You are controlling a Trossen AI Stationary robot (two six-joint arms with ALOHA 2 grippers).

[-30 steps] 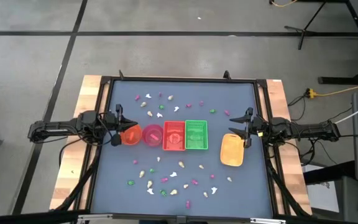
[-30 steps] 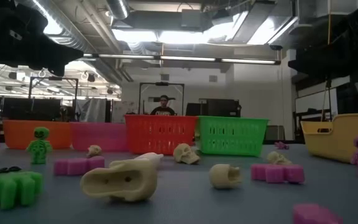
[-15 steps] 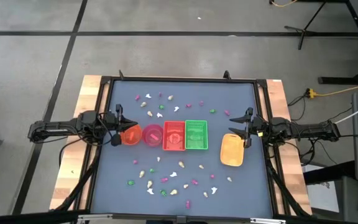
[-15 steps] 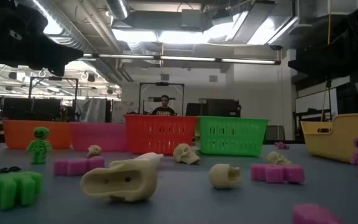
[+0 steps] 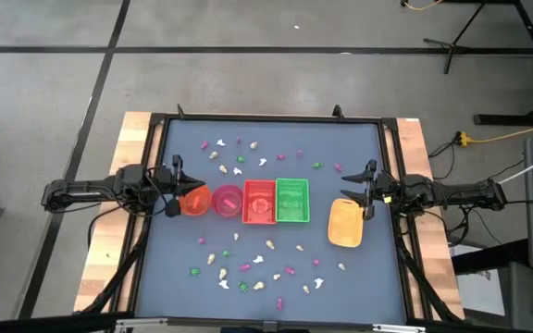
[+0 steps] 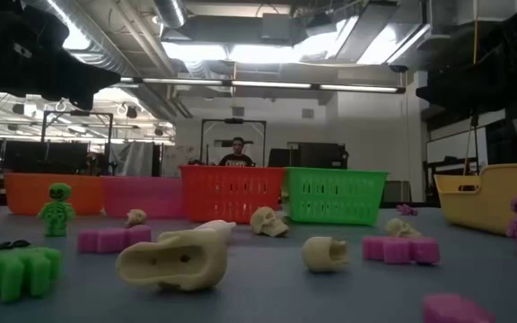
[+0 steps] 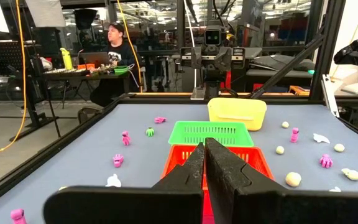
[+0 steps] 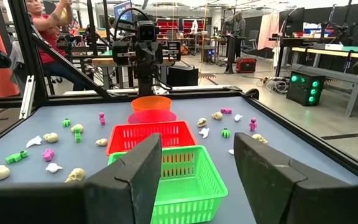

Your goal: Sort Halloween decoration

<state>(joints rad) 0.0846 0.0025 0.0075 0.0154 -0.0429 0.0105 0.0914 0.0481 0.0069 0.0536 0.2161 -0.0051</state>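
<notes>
The Halloween decoration is many tiny pink, green, white and cream trinkets lying loose on the blue-grey mat. One band lies toward the far edge (image 5: 241, 159) and another toward the near edge (image 5: 248, 268). Up close they include a green skeleton (image 6: 57, 208) and a cream skull (image 6: 267, 220). My left gripper (image 5: 185, 189) hovers shut at the table's left side, above the orange bowl's edge, its fingers (image 7: 204, 155) pointing level across the table. My right gripper (image 5: 354, 191) hovers open at the right side, above the yellow basket's far end, nothing between its fingers (image 8: 197, 162).
A row stands across the table's middle: orange bowl (image 5: 193, 201), pink bowl (image 5: 227, 201), red basket (image 5: 259, 202), green basket (image 5: 291, 202). A yellow basket (image 5: 345, 223) sits to the right. A black frame (image 5: 266, 119) rims the mat. A person (image 6: 236, 152) stands beyond the far edge.
</notes>
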